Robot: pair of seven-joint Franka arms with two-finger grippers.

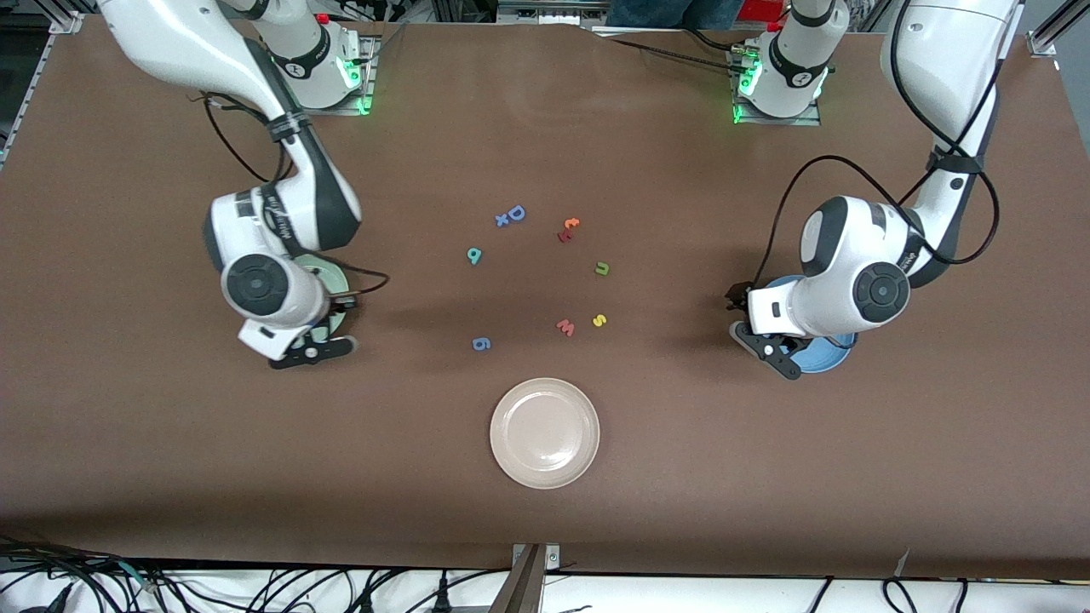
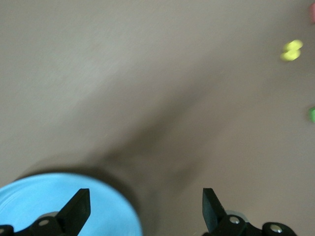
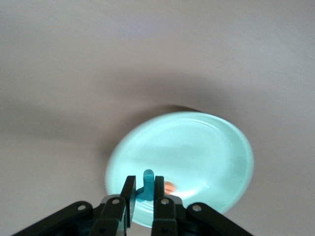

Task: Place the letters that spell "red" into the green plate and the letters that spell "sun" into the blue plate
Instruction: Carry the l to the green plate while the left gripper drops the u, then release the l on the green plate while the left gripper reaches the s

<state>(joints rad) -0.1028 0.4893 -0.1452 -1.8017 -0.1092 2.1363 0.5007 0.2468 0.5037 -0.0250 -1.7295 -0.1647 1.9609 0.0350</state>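
My right gripper point(image 1: 313, 347) point(image 3: 143, 189) hangs over the green plate point(image 1: 334, 279) point(image 3: 211, 142), shut on a small teal letter point(image 3: 147, 183). An orange letter point(image 3: 169, 187) lies in that plate. My left gripper point(image 1: 758, 332) point(image 2: 143, 206) stands open and empty over the rim of the blue plate point(image 1: 824, 356) point(image 2: 54, 201), on the side toward the loose letters. In mid-table lie a teal letter point(image 1: 474, 254), a dark green "u" point(image 1: 602, 269) point(image 2: 312, 114) and a yellow "s" point(image 1: 599, 320) point(image 2: 292, 50).
A beige-white plate point(image 1: 545, 432) sits nearer the front camera. Other loose pieces lie mid-table: a blue "D" point(image 1: 515, 213), orange and red pieces point(image 1: 568, 229), a pink "w" point(image 1: 565, 327) and a blue "6" point(image 1: 481, 343).
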